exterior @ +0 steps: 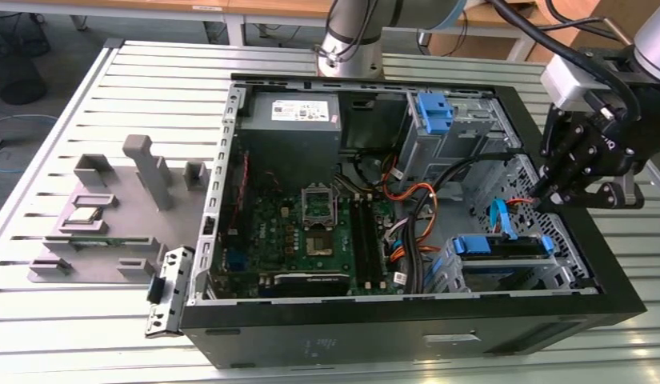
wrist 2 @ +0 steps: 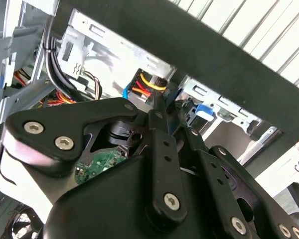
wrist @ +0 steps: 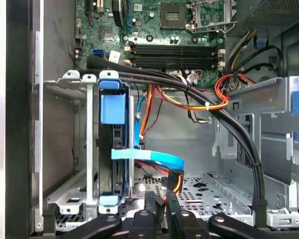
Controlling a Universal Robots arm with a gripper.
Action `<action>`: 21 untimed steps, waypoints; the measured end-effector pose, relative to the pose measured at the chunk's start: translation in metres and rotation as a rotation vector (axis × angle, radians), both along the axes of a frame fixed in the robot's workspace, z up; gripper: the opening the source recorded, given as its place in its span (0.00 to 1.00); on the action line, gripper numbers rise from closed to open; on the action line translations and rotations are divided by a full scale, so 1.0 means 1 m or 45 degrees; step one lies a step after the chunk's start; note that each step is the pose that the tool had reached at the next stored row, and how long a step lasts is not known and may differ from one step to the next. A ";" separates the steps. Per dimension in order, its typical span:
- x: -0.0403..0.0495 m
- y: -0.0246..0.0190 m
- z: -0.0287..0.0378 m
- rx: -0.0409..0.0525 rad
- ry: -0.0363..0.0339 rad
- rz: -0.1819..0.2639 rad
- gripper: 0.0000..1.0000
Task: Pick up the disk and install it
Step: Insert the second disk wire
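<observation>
Scene: an open case (exterior: 415, 332) lies on its side on a slatted table (exterior: 74, 328), and we're looking straight into it.
Arm: it reaches in from the exterior view's right, with the gripper (exterior: 546, 200) hanging over the case's right-hand edge, just above the lower drive cage (exterior: 458, 276).
Grip: the fingers are drawn together at the tips in both wrist views, gripper (wrist: 163, 200) and (wrist 2: 164, 105), and I see nothing held between them.
Disk: the disk (exterior: 501, 245) sits in that lower cage, its blue carrier lying across the top of the bay in the exterior view.
Disk, close up: in the first wrist view the disk (wrist: 112, 110) stands on edge in its slot, a blue tab at each end, hard against the grey cage wall (wrist: 65, 195).
Gap: gripper and disk are apart; the tips are beside the bay, not on the carrier.
Blue cable: a flat blue cable (wrist: 154, 159) runs out from beside the disk and curls towards the gripper, ending near orange wires.
Black cables: a thick bundle (wrist: 231, 127) sweeps from the board down past the other cage.
Board: the motherboard (exterior: 308, 232) covers part of the case floor, with the power supply (exterior: 292, 112) behind it.
Upper cage: another blue bracket (exterior: 434, 112) sits on it, well apart from the gripper.
Table side: a grey fixture (exterior: 106, 220) stands at the exterior view's left.
</observation>
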State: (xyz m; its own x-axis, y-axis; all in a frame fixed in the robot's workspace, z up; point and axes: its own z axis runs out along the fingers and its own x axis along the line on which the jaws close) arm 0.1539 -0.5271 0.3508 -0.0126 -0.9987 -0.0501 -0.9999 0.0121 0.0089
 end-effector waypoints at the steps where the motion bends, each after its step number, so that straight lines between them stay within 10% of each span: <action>1: 0.0014 0.0001 -0.0005 0.000 0.0000 0.000 0.23; 21: 0.0029 0.0000 -0.0052 0.000 0.0001 0.000 0.23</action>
State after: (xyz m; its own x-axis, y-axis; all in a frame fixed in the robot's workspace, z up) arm 0.1568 -0.5271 0.3456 -0.0126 -0.9987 -0.0500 -0.9999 0.0121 0.0090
